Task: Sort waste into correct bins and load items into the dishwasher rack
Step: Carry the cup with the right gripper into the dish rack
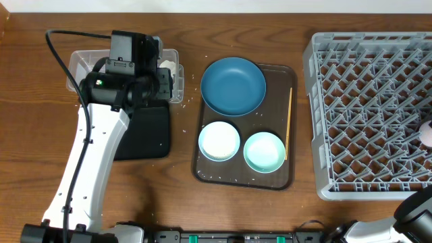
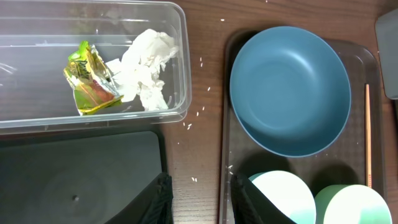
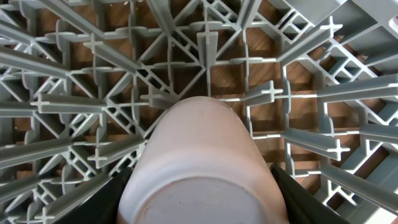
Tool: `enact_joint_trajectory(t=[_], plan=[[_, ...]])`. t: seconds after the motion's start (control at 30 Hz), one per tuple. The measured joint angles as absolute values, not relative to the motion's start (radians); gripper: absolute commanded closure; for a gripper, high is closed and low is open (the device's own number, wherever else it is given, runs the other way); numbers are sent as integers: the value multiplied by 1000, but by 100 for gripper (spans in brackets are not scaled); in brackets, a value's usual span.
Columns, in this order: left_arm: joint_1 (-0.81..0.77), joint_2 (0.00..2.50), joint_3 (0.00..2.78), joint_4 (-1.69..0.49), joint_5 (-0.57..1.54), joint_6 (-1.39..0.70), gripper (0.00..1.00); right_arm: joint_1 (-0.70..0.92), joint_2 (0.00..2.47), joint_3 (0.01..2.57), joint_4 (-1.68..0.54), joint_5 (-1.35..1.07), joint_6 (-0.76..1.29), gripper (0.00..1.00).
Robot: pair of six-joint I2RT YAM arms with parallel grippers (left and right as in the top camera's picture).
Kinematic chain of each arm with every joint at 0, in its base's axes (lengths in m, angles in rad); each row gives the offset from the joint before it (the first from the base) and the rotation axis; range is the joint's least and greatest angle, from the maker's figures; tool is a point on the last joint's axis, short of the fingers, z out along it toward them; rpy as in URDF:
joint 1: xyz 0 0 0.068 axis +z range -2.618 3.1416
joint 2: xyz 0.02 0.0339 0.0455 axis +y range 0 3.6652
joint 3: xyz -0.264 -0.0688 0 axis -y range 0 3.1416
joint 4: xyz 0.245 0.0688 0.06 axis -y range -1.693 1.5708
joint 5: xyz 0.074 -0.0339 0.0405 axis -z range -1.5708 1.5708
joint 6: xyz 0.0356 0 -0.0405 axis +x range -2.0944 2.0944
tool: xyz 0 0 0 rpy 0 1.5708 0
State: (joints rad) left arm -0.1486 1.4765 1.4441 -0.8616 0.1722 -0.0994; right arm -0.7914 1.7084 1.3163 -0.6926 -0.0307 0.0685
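Waste looks binned, dishes barely begun: snack wrapper (image 2: 90, 78) and crumpled napkin (image 2: 149, 68) lie in the clear tub (image 2: 180, 62) left of the brown serving tray (image 1: 280, 182); stray rice grains (image 2: 194, 179) dot the table beside it; blue bowl-plate (image 1: 233, 86), white bowl (image 1: 219, 140), mint bowl (image 1: 264, 151) and chopstick (image 1: 289, 121) sit on it.
My right gripper (image 3: 202, 186) is clamped on the pinkish cup (image 3: 199, 137) over the dishwasher rack (image 1: 364, 101), right of the tray; my left gripper (image 2: 199, 199) hangs with jaws apart, empty, just left of it.

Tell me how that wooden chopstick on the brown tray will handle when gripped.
The chopstick looks thin and straight, so it is probably light and stiff. Lying flat on the brown tray near its right rim, it may roll or escape a pinch.
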Motion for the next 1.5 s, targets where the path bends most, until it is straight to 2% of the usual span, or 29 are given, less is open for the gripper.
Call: enact_joint_trajectory(t=[0.07, 0.1, 0.13, 0.4, 0.7, 0.73, 0.83, 0.9, 0.97, 1.03, 1.27, 1.5], plan=[[-149, 1477, 1444, -866, 172, -99, 66, -791, 1708, 1316, -697, -30, 68, 73], [-149, 1477, 1444, -867, 172, -100, 66, -791, 1708, 1316, -701, -30, 68, 59], [-149, 1477, 1444, -868, 172, -99, 66, -792, 1708, 1316, -703, -30, 68, 50], [-149, 1477, 1444, -870, 172, -99, 66, -791, 1708, 1317, -728, -59, 73, 2], [-149, 1477, 1444, -871, 172, -99, 65, -793, 1708, 1317, -716, -162, 78, 1], [-149, 1477, 1444, -871, 172, -99, 61, -793, 1708, 1317, -714, -170, 76, 1], [-149, 1477, 1444, -872, 173, -96, 57, -795, 1706, 1325, -719, -237, 65, 1], [-149, 1477, 1444, -872, 172, -96, 56, -789, 1706, 1325, -734, -270, 60, 3], [-149, 1477, 1444, -873, 172, -96, 55, -786, 1696, 1325, -738, -294, 56, 10], [-149, 1477, 1444, -873, 172, -96, 55, -774, 1677, 1325, -738, -318, 51, 12], [-149, 1477, 1444, -885, 184, -96, 54, -606, 1508, 1325, -736, -379, 32, 5], [-158, 1477, 1444, -912, 188, -96, 52, -422, 1449, 1327, -780, -396, 3, 6]])
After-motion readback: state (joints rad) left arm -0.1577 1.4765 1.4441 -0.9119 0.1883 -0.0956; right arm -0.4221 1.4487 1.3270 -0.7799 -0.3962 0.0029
